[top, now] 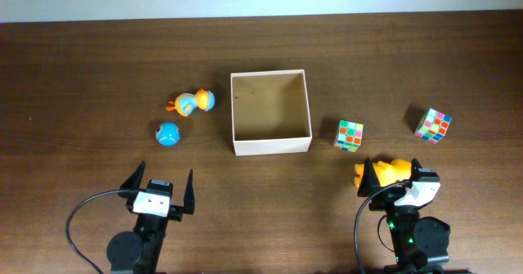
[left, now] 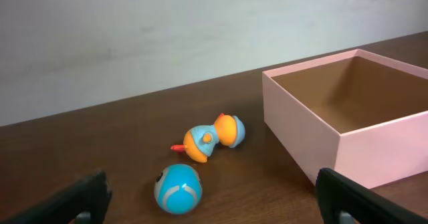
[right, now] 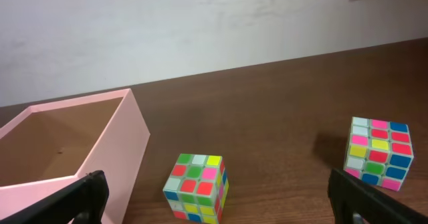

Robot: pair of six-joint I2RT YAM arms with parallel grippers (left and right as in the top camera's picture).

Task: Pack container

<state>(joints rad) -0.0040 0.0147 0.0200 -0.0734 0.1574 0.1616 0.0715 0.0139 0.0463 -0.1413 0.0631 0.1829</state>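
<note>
The container (top: 272,146) is a shallow square box with pale walls and a brown floor, standing empty at the table's middle. Left of it lie an orange-and-blue duck toy (top: 194,102) and a blue ball (top: 167,133). To its right sit two colour cubes (top: 350,135) (top: 432,125). My left gripper (top: 166,172) is open near the front edge, with the ball (left: 178,188) ahead of it and nothing between its fingers. My right gripper (top: 392,168) is open too, a yellow-orange toy (top: 386,172) lying between its fingers in the overhead view. That toy is hidden in the right wrist view.
The left wrist view shows the duck toy (left: 212,137) beyond the ball and the container's wall (left: 374,150) to the right. In the right wrist view the nearer cube (right: 197,187) is ahead, the container's wall (right: 127,157) to the left, the farther cube (right: 378,150) to the right.
</note>
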